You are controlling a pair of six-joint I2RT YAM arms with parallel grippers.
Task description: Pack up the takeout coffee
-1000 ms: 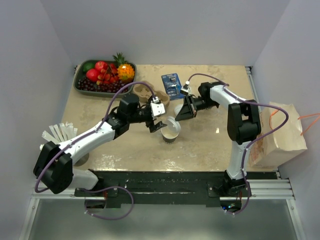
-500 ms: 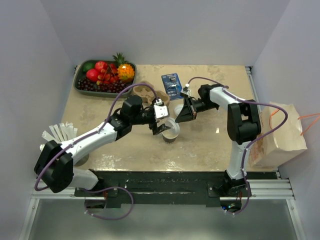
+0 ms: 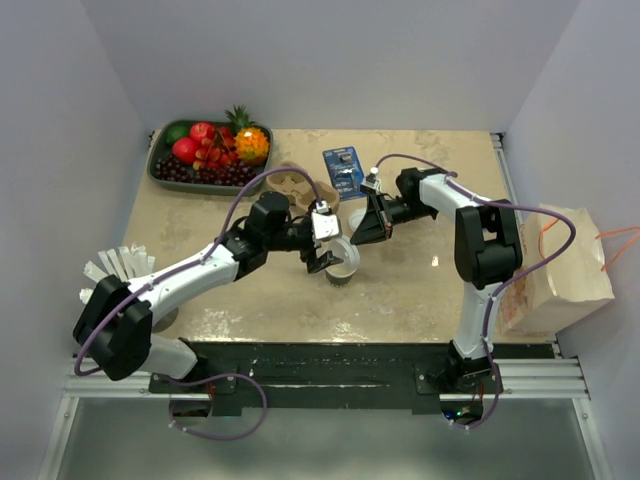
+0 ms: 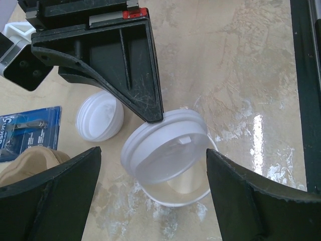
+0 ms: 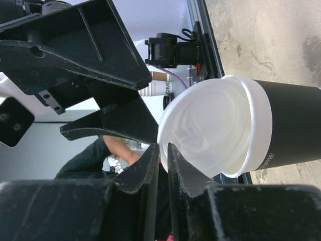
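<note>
The takeout coffee cup stands upright mid-table, black with a white rim. Its white lid lies tilted over the rim and leaves part of the inside showing. My right gripper is shut on the lid's raised edge, as the right wrist view shows, with the lid against the dark cup. My left gripper is open. Its fingers stand either side of the cup without touching it.
A spare white lid lies beside the cup. A blue packet and a brown pulp carrier sit behind it. A fruit tray is at back left. A paper bag stands off the right edge.
My left gripper has moved slightly right, closer to the cup, and is still open. The right gripper still holds the lid's edge and has shifted only slightly.
</note>
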